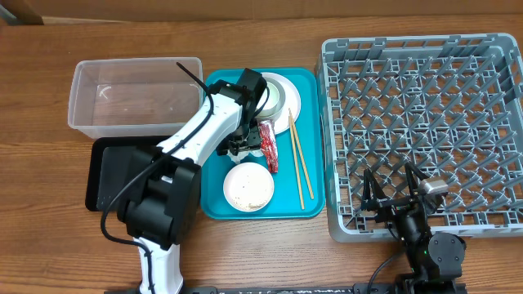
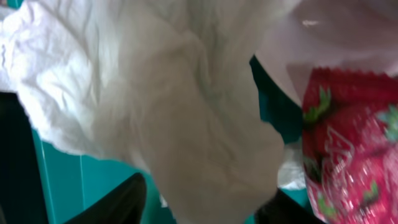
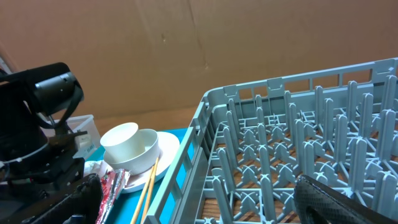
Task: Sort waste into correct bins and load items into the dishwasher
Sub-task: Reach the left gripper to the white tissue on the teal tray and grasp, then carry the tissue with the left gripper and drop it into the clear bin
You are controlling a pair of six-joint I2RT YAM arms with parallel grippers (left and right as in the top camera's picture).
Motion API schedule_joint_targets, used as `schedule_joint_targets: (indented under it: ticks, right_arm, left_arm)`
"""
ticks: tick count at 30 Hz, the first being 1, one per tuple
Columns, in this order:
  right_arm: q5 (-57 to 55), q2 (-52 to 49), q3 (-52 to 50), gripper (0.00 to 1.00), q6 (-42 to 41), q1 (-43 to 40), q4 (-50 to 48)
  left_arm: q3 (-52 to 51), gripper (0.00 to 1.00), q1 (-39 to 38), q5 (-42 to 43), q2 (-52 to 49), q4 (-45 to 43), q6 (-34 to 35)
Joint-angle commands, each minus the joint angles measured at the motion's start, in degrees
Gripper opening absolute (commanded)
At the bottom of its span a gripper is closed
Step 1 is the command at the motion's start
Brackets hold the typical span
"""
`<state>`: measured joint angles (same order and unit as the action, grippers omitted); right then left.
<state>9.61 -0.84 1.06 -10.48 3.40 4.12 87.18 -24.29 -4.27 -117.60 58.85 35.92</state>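
Note:
My left gripper (image 1: 245, 147) is low over the teal tray (image 1: 310, 204), closing on the crumpled white tissue (image 2: 186, 124), which fills the left wrist view between its fingers (image 2: 202, 211). The red wrapper (image 1: 269, 147) lies just beside it and also shows in the left wrist view (image 2: 348, 155). A white plate with a few brown crumbs sits at the tray's front. The plate (image 1: 292, 102) at the back carries a bowl (image 3: 148, 149) and cup (image 3: 118, 135). Chopsticks (image 1: 297, 159) lie on the tray's right. My right gripper (image 1: 391, 192) is open and empty over the grey dish rack's (image 1: 425, 122) front edge.
The clear tub (image 1: 135, 94) stands at the back left and the black tray (image 1: 110, 175) in front of it, partly under my left arm. The rack's upright pegs (image 3: 280, 143) rise just ahead of my right gripper (image 3: 205, 205).

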Motion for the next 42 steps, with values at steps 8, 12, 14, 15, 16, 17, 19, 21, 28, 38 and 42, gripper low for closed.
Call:
schedule_joint_targets:
  ticks: [8,12,14,15,16,17,19,21,28,38,42]
  right_arm:
    - [-0.5,0.68,-0.61,1.0,0.02,-0.26,-0.31]
    - [-0.5,0.68,-0.61,1.0,0.02,-0.26,-0.31]
    - [-0.5,0.68,-0.61,1.0,0.02,-0.26,-0.28]
    - [-0.5,0.68,-0.61,1.0,0.02,-0.26,-0.31]
    - [-0.5,0.68,-0.61,1.0,0.02,-0.26,-0.31]
    - [-0.5,0.68,-0.61,1.0,0.02,-0.26,-0.31]
    - [-0.5,0.68,-0.61,1.0,0.02,-0.26,-0.28]
    - [-0.5,0.68,-0.61,1.0,0.02,-0.26,-0.31]
    - [-0.5,0.68,-0.61,1.0,0.02,-0.26,-0.28]
    - [-0.5,0.68,-0.61,1.0,0.02,-0.26,-0.31]
    - [-0.5,0.68,-0.61,1.0,0.02,-0.26,-0.31]
  left_arm:
    - [1.05,0.06,-0.11,-2.32,-0.74,-1.84,0.48]
    - [2.67,0.04,-0.02,-2.34,-0.52,-0.35,-0.85]
    - [5.62,0.04,0.17,-2.32,0.0,2.51,-1.18]
    - [7.54,0.04,0.26,-2.34,0.35,4.09,-1.2]
    - [9.99,0.04,0.28,-2.34,0.94,5.9,-1.22]
    - [12.24,0.04,0.26,-2.36,1.44,7.32,-1.25]
    - [17.33,0.04,0.28,-2.36,3.08,10.14,-1.66]
    - [21.22,0.04,0.31,-2.38,4.7,12.04,-1.68]
    - [29.7,0.04,1.79,-8.96,11.1,16.41,-2.78]
    - [28.13,0.04,11.74,-18.16,11.06,18.12,-5.64]
    - [27.15,0.04,15.67,-18.05,9.05,18.05,-6.29]
